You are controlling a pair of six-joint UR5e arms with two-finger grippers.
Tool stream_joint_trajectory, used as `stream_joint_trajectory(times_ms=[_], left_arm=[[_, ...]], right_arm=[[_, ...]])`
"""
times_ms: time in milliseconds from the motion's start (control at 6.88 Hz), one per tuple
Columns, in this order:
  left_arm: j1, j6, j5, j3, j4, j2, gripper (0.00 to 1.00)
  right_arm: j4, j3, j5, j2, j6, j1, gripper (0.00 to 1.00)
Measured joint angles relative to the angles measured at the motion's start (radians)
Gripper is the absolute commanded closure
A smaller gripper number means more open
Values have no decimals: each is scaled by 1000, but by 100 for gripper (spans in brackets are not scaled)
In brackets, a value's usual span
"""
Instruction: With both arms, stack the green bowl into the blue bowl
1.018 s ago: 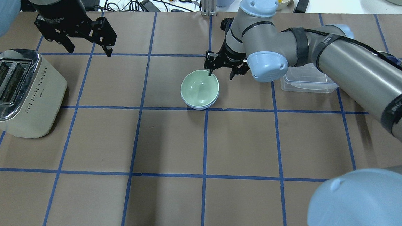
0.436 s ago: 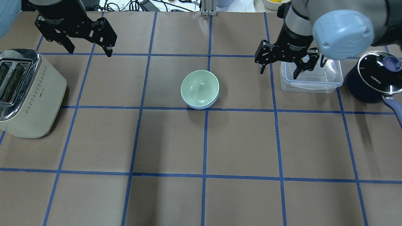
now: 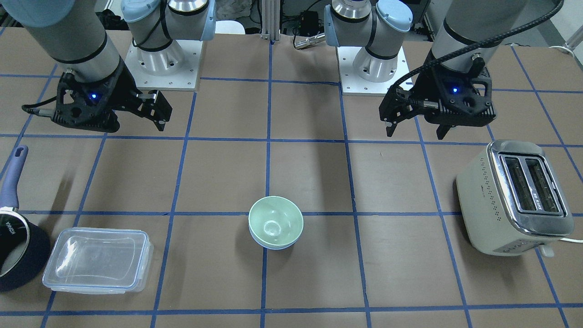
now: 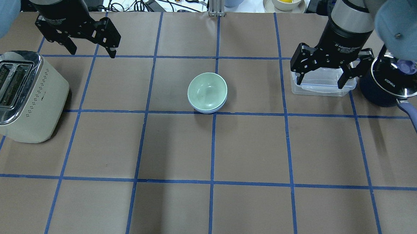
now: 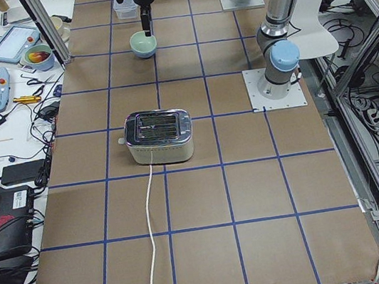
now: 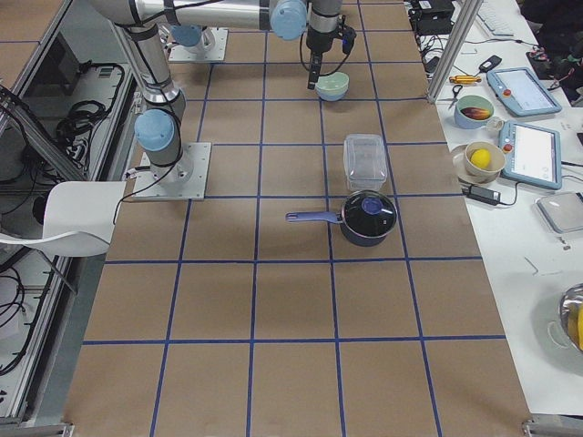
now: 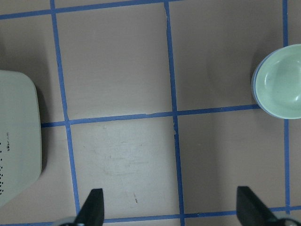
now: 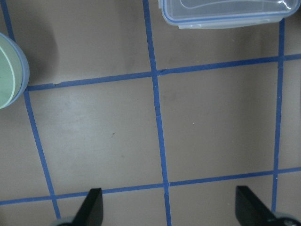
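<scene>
The pale green bowl (image 4: 207, 91) sits nested inside the blue bowl (image 4: 209, 111), of which only a thin rim shows below it, at the table's middle. The stack also shows in the front view, green bowl (image 3: 275, 224) over blue rim (image 3: 273, 246), and at the edge of both wrist views (image 7: 280, 82) (image 8: 9, 70). My left gripper (image 4: 92, 50) hangs open and empty at the far left, well away from the bowls. My right gripper (image 4: 320, 82) hangs open and empty high above the bare table in front of the clear container, to the right of the bowls.
A cream toaster (image 4: 18, 94) stands at the left. A clear rectangular container (image 4: 322, 88) and a dark blue saucepan (image 4: 391, 83) with a glass lid and a handle stand at the right. Cables, bowls and tools lie beyond the table's far edge.
My right gripper has left the green bowl's rim and moved up and right, to high above the bare table in front of the clear container. The bowls stay nested and still. The left arm has not moved.
</scene>
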Motion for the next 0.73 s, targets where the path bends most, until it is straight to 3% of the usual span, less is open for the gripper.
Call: stream_joint_trajectory(times_ms=[727], left_arm=[[6,5,-3,-2,29,-8,0]], right_arm=[[27,-3,4,-54,-6,0,0]])
